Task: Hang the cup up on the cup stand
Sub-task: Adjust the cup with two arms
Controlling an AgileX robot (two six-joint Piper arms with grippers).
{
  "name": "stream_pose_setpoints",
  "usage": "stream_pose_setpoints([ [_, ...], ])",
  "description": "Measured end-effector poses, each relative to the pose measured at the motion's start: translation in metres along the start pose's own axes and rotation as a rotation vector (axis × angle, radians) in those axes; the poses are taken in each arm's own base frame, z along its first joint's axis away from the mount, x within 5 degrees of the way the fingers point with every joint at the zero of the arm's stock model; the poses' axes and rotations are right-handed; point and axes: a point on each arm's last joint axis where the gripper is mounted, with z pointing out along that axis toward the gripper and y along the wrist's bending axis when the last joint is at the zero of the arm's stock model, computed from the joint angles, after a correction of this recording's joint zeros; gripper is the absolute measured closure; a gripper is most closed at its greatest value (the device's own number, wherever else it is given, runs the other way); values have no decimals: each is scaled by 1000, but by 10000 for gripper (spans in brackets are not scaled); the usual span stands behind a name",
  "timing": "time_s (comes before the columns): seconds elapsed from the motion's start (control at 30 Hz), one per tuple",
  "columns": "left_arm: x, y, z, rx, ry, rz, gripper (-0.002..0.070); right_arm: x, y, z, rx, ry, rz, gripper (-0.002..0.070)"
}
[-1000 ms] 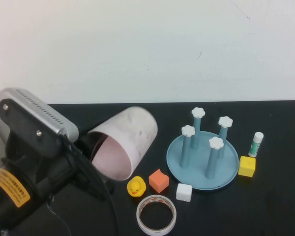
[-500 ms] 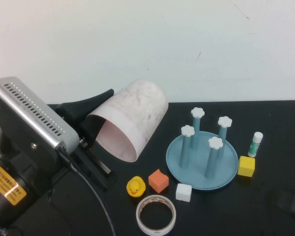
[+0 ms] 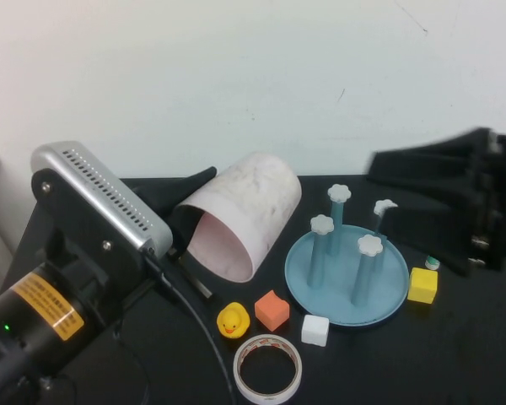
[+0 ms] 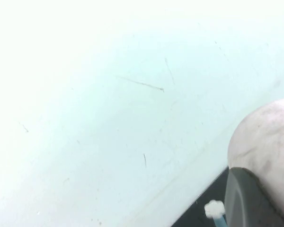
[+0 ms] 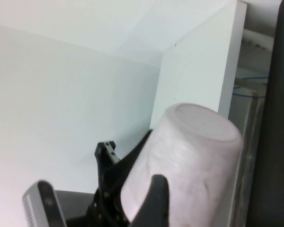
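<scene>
A white wall backs the black table (image 3: 110,371); the cup (image 3: 249,211), clamped in the left gripper (image 3: 190,211), hangs tilted above the table's middle, beside the cup stand (image 3: 347,283), whose posts stand bare; hanging is undone; the right gripper (image 3: 422,190), jaws wide, reaches in over the right edge.

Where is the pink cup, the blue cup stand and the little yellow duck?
cup (image 3: 251,205), high view, on its whitish outer wall.
cup stand (image 3: 390,294), high view, on the bare blue dish.
yellow duck (image 3: 233,321), high view, on its body.
</scene>
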Motion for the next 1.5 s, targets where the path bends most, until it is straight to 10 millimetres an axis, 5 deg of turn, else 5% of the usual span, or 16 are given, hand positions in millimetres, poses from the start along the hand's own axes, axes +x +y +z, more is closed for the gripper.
stream_pose_setpoints([
  [0.27,2,5,3,-64,-16,-55,669,-8,13,55,22,50,35,-16],
  [0.7,0,9,3,-104,-36,-53,669,-15,29,109,-15,115,28,-17],
  [1.4,0,10,3,-115,-33,-61,667,-11,31,122,-17,123,6,66],
  [1.5,2,8,3,-99,-11,-50,606,-12,30,123,-9,111,-14,67],
])
